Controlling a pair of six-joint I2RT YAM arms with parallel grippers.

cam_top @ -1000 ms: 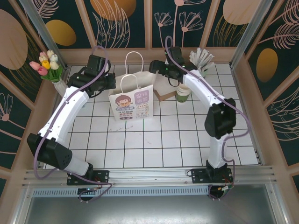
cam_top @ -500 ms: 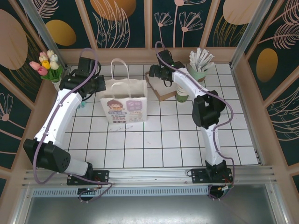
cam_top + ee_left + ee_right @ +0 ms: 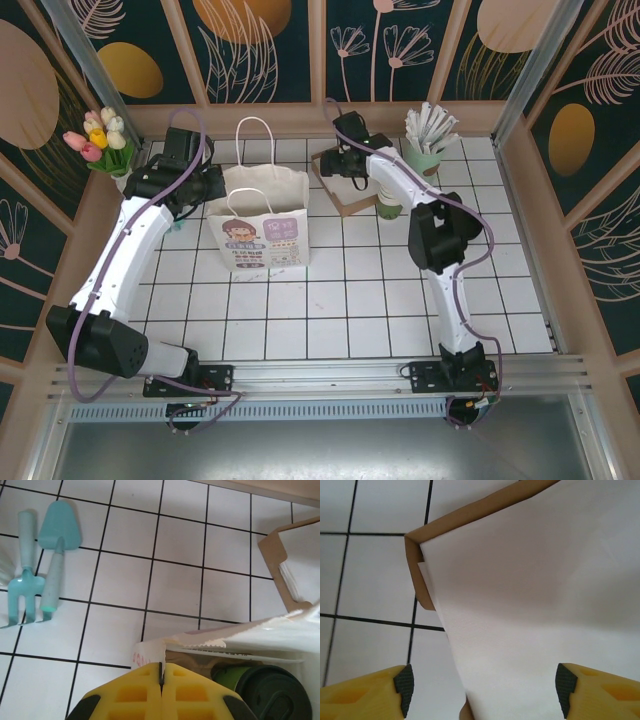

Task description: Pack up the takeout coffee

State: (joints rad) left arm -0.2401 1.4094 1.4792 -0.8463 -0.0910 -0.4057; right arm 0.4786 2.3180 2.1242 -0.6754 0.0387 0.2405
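The left tool (image 3: 161, 669), pressed together, pinches the rim of the bag (image 3: 225, 641), probably to keep its mouth open. The coffee (image 3: 267, 694) sits inside, lid on. The right tool (image 3: 484, 685) hangs spread and empty over the box (image 3: 530, 580).

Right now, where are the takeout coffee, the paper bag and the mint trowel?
takeout coffee (image 3: 272, 696): left wrist view, on its black lid.
paper bag (image 3: 260, 240): top external view, on its printed front face.
mint trowel (image 3: 60, 526): left wrist view, on its blade.
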